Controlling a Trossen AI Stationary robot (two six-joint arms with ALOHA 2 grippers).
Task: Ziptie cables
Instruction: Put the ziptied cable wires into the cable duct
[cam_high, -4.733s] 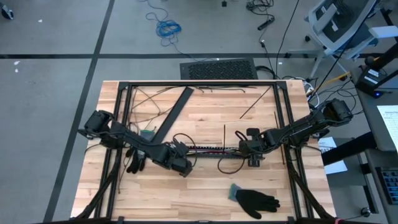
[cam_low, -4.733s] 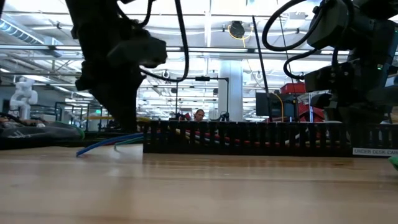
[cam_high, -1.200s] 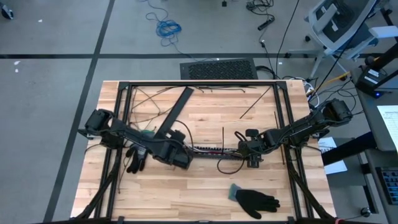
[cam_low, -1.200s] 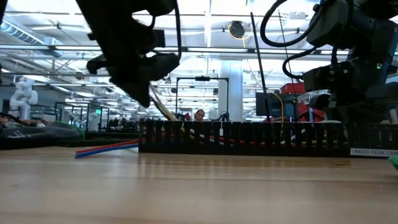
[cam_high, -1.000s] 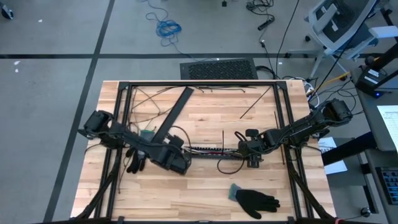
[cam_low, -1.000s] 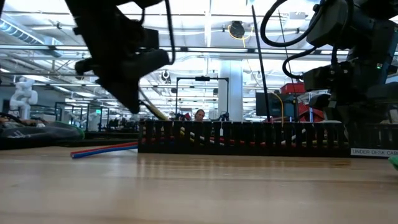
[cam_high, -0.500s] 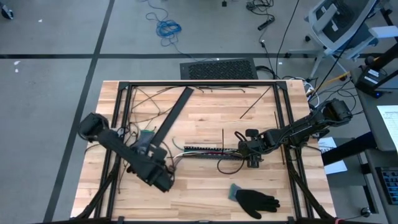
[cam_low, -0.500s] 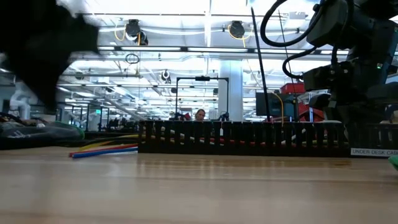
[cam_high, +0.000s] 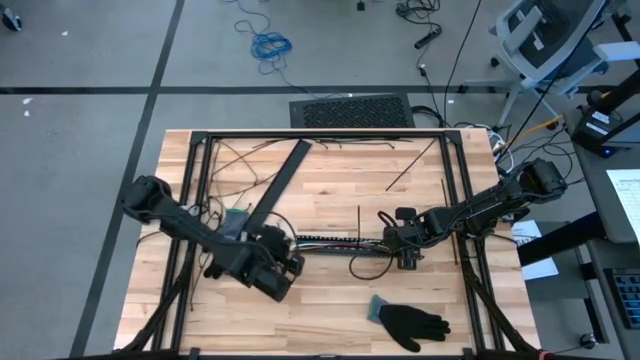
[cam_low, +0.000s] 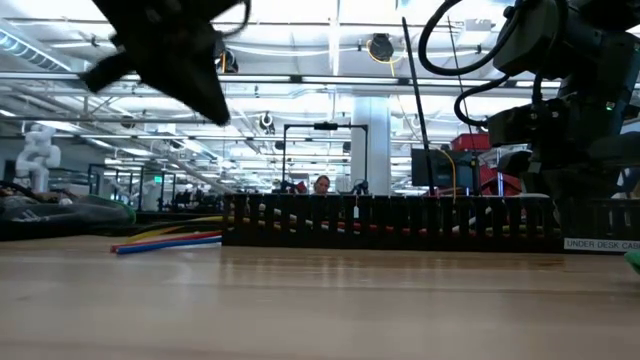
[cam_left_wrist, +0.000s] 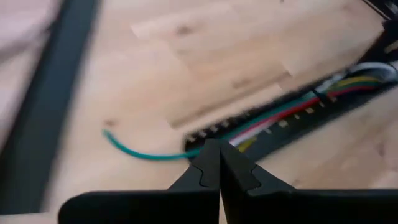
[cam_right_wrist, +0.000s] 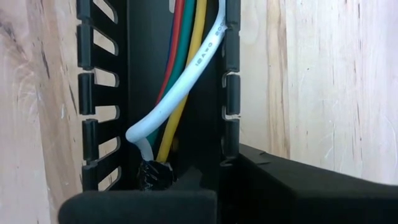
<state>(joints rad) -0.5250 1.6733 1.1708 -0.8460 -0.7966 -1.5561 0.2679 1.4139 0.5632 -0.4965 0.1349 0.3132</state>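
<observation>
Your left gripper (cam_high: 284, 268) hangs above the worktop (cam_high: 330, 300) just off the left end of the black slotted strip (cam_high: 335, 243), its jaws pressed together on nothing. The cables (cam_left_wrist: 292, 109) lie inside that strip, their ends spilling out at its left. Your right gripper (cam_high: 392, 240) sits at the strip's right end, jaws closed; whether they grip anything, you cannot tell.

the cables (cam_right_wrist: 186, 68) are white, yellow, green and red, perhaps blue too, inside a black slotted strip (cam_right_wrist: 102, 93) on a pale wood table (cam_high: 330, 300).
</observation>
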